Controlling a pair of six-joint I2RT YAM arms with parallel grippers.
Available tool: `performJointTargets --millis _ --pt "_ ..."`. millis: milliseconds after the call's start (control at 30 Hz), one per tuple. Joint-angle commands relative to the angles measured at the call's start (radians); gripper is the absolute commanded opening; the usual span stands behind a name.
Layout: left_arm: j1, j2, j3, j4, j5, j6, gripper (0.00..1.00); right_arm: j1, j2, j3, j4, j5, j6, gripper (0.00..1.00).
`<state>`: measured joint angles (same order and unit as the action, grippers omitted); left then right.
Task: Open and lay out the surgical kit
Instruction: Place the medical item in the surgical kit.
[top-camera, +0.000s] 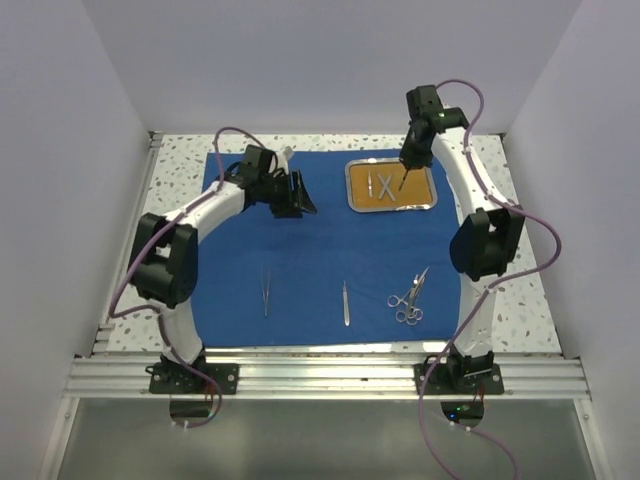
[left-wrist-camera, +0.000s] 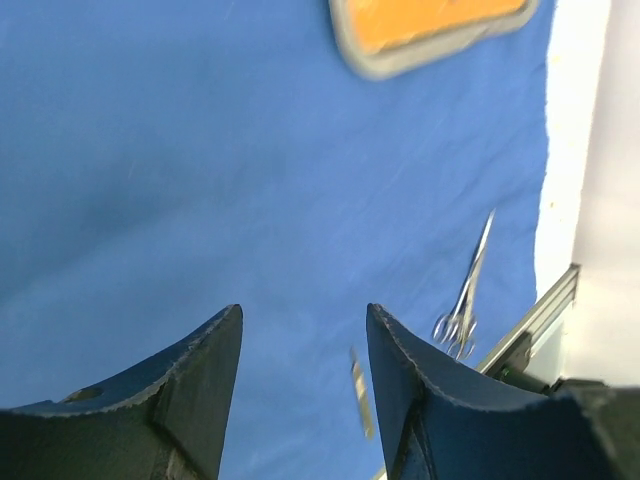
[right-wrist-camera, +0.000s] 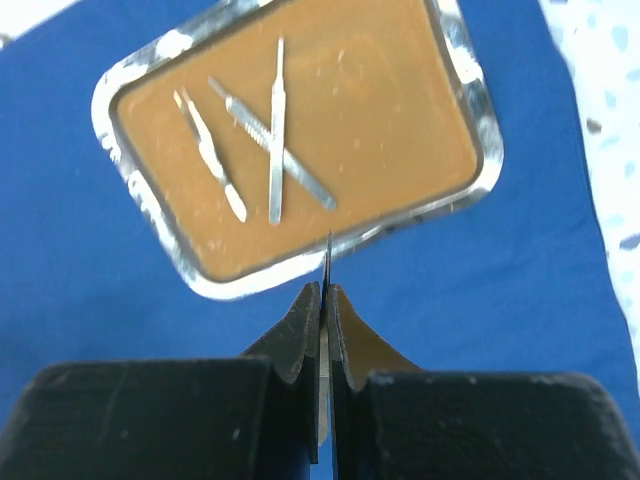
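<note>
blue cloth (top-camera: 300, 250) spread flat on speckled bench (top-camera: 176, 165). tray (top-camera: 391, 207) on its far right, small tools (top-camera: 381, 184) inside, two of them crossed. right gripper (top-camera: 407, 164) over tray, thin tool (top-camera: 403, 180) in the jaws, tip angled down into tray. left gripper (top-camera: 300, 193) above far-left cloth. near edge, left to right: tweezers (top-camera: 266, 290), slim pick (top-camera: 346, 302), ring-handled tools (top-camera: 408, 298) overlapping.

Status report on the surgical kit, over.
Left gripper open, empty, above blue cloth. Right gripper shut on thin instrument over tray. Three tools in tray. Nothing in the way.
</note>
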<state>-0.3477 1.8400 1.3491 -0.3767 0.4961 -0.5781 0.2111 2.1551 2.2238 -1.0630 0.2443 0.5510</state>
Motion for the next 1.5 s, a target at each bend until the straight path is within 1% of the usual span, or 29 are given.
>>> performJointTargets --millis 0,33,133,200,300,433,500,667,733,867,967,1100,1267,1433,1467 --pt "-0.011 0.068 0.126 0.104 0.085 -0.017 0.57 0.051 -0.119 -0.091 -0.038 -0.076 0.039 0.0" --pt "-0.013 0.105 0.175 0.107 0.093 -0.014 0.57 0.08 -0.141 -0.134 -0.026 -0.083 0.046 0.0" --pt "-0.022 0.159 0.255 0.136 0.16 -0.019 0.61 0.149 -0.182 -0.193 -0.005 -0.092 0.067 0.0" --pt "-0.033 0.169 0.275 0.171 0.199 -0.048 0.66 0.177 -0.189 -0.222 0.009 -0.105 0.088 0.0" --pt "-0.048 0.151 0.266 0.292 0.268 -0.112 0.68 0.218 -0.175 -0.227 0.032 -0.135 0.112 0.0" --pt "-0.074 0.128 0.252 0.36 0.297 -0.132 0.69 0.243 -0.127 -0.145 0.008 -0.149 0.124 0.0" --pt "-0.086 0.108 0.231 0.427 0.317 -0.155 0.69 0.244 -0.112 -0.104 0.0 -0.155 0.13 0.0" --pt "-0.103 0.071 0.136 0.538 0.361 -0.193 0.67 0.246 -0.068 -0.026 -0.018 -0.161 0.15 0.0" --pt "-0.106 0.03 0.078 0.6 0.361 -0.215 0.66 0.246 -0.051 0.023 -0.037 -0.158 0.159 0.0" --pt "-0.106 -0.021 0.035 0.659 0.371 -0.229 0.65 0.243 -0.008 0.102 -0.06 -0.158 0.168 0.0" --pt "-0.106 -0.018 0.039 0.664 0.381 -0.233 0.65 0.244 0.025 0.154 -0.069 -0.18 0.196 0.0" --pt "-0.106 0.007 0.056 0.657 0.375 -0.226 0.64 0.244 0.022 0.151 -0.064 -0.217 0.225 0.0" --pt "-0.106 0.027 0.107 0.573 0.351 -0.174 0.62 0.243 -0.008 0.134 -0.077 -0.229 0.233 0.0" --pt "-0.106 0.033 0.096 0.529 0.322 -0.138 0.6 0.243 -0.015 0.135 -0.083 -0.241 0.251 0.0" --pt "-0.106 0.034 0.096 0.524 0.315 -0.134 0.59 0.243 -0.017 0.135 -0.084 -0.263 0.262 0.0"
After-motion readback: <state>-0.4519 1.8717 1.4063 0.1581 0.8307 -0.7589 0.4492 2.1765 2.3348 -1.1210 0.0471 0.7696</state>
